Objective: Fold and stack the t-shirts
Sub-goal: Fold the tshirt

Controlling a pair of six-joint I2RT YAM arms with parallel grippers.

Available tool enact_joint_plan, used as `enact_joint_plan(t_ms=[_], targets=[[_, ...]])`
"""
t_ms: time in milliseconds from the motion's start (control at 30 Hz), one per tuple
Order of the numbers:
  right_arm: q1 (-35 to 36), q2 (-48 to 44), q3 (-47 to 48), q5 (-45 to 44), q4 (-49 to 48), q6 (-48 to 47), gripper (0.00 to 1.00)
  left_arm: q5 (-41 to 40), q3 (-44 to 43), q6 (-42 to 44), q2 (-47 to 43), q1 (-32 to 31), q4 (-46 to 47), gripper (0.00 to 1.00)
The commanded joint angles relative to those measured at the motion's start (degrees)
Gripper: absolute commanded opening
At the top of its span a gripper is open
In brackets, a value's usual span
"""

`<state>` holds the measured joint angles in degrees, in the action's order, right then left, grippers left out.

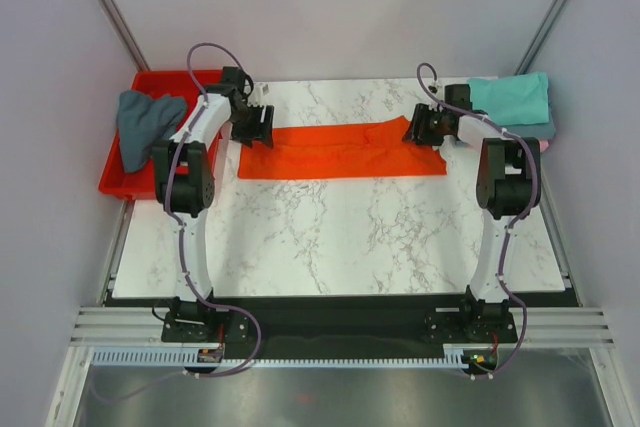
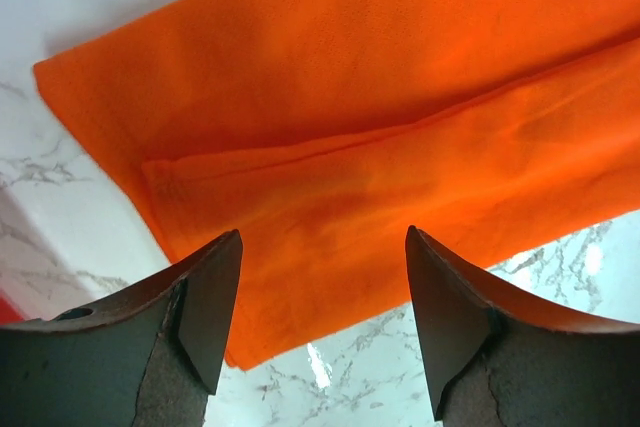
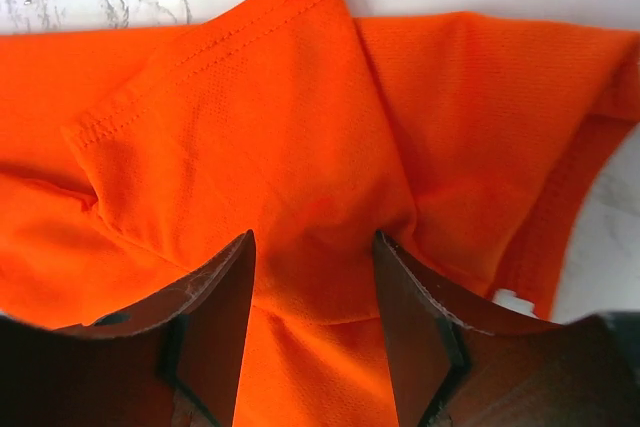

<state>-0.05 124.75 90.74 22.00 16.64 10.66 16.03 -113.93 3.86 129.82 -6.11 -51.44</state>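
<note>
Overhead, I am seeing the orange-red t-shirt (image 1: 340, 152) lying folded across the far half of the table (image 1: 330, 237); left wrist: left gripper (image 2: 323, 235) hovering open, empty, over one end; right wrist: right gripper (image 3: 314, 237) gaping astride a raised fold, clamping nothing.

White, grey-veined marble tabletop (image 1: 330, 237) inside a booth of plain pale lilac-grey walls (image 1: 330, 7).
The tabletop spreads beneath and between the left claw (image 1: 262, 127) and right claw (image 1: 415, 130); the walls rise beyond and outboard of each claw, slim grey metal corner posts (image 1: 110, 2) slanting up behind them, under soft, even light.
</note>
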Motion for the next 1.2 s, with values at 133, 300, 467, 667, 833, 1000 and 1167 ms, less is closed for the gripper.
enact_joint_plan(t_ms=[133,300,467,667,833,1000,1167], targets=[[0.41,5.14,5.85,6.05,3.48,3.50,0.58,-2.14,0.02,3.00,4.03,-1.54,0.46,0.73],[0.41,7.61,8.92,3.93,3.66,2.27,0.58,-5.31,2.30,2.73,3.25,-2.06,0.29,0.73],[0.41,13.93,18.40,1.74,3.75,1.65,0.59,-10.31,8.89,1.15,-1.74,-4.78,0.11,0.73],[0.41,21.41,30.18,1.38,1.20,3.93,0.61,-10.76,21.63,-0.43,-10.63,-11.98,0.73,0.73],[0.76,23.26,36.95,1.29,-2.40,4.02,0.61,-13.21,27.71,-0.26,-18.35,-17.09,0.73,0.74],[0.58,16.60,37.50,2.17,-2.93,1.30,0.62,-15.94,20.18,1.50,-21.36,-17.97,-1.37,0.74],[-1.33,9.30,31.62,3.58,-3.28,4.71,0.63,-15.86,12.87,3.43,-21.63,-17.62,-1.38,0.75]])
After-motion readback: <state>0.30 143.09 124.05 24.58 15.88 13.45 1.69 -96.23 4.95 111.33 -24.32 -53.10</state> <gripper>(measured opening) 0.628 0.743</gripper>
